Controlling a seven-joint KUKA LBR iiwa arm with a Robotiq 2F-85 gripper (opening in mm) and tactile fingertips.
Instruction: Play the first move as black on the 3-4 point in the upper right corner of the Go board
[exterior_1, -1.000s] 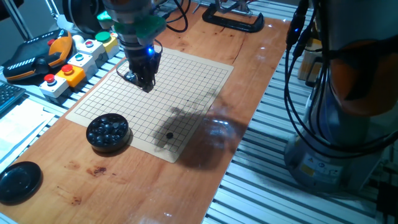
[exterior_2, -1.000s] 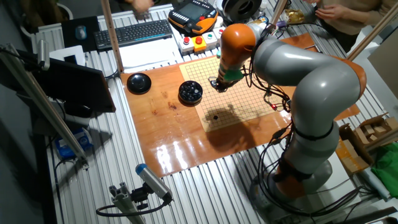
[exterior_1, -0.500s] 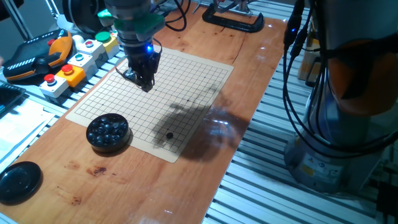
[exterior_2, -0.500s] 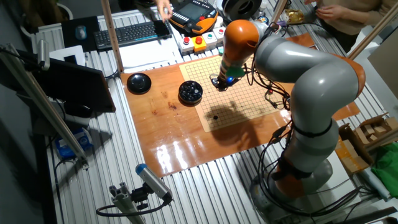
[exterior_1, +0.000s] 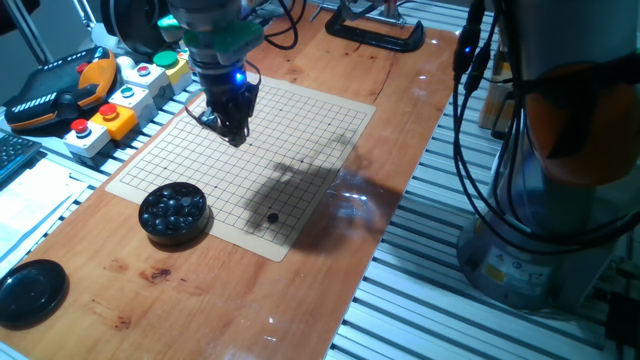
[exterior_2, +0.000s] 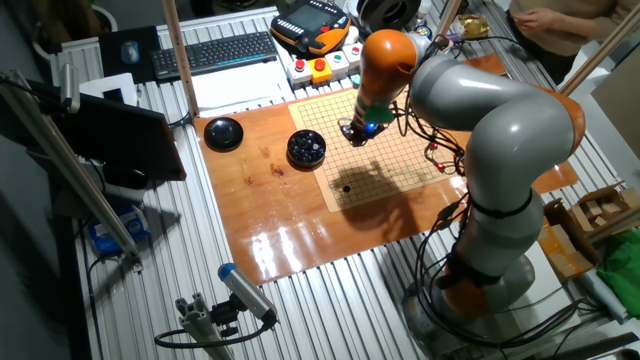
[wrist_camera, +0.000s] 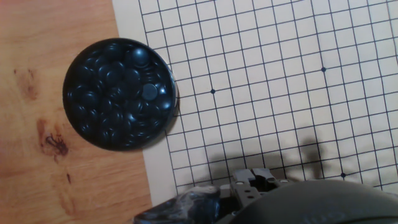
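Black stone (exterior_1: 272, 217) is already lying on the board (exterior_1: 330, 120); the end effector (exterior_1: 234, 135), closed, though whether it grips anything is unclear, is hovering nearby and risking nudging it off its crossing.

Robotics lab: aluminium-profile table (exterior_1: 420, 230)

The arm (exterior_2: 500, 130) arches from its base and bends down, with the orange wrist (exterior_2: 385, 60) tilted forward. The gripper (exterior_1: 232, 128) points straight down, its fingertips drawn close together with a blue light glowing just above; whether the jaws grip anything cannot be told.
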